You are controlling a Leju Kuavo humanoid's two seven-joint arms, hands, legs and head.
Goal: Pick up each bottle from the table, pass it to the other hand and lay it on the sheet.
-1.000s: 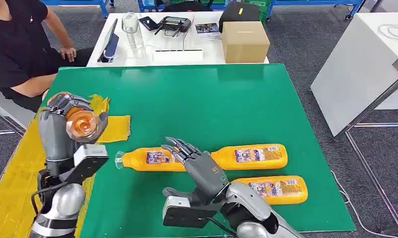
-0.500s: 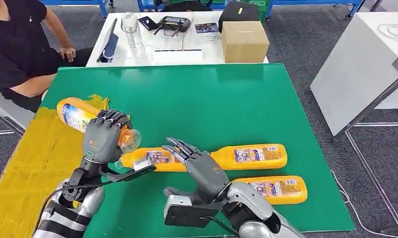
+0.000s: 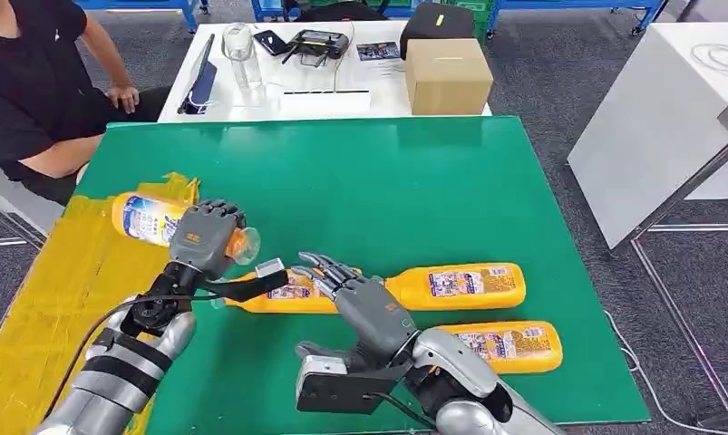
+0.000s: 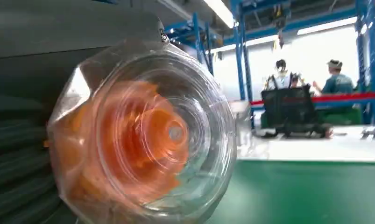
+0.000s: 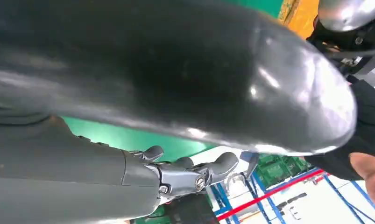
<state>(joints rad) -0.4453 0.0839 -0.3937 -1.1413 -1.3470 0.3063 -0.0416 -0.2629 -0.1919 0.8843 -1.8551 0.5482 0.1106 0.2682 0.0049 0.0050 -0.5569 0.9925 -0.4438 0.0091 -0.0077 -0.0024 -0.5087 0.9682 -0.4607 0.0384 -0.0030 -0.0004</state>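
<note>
Close to the lens, the clear cap of a bottle (image 4: 143, 135) faces the camera, its ringed end showing an orange spout within, and it lies against the grey ribbed cover of the left robot hand (image 4: 22, 140), which holds it. Beyond the bottle the green table (image 4: 311, 191) runs to its far edge, where a pale surface begins. Farther back, blurred, stand blue steel frames (image 4: 241, 60), a red band (image 4: 349, 97), a dark chair-like shape (image 4: 290, 109) and two people (image 4: 335, 81) under bright light.
</note>
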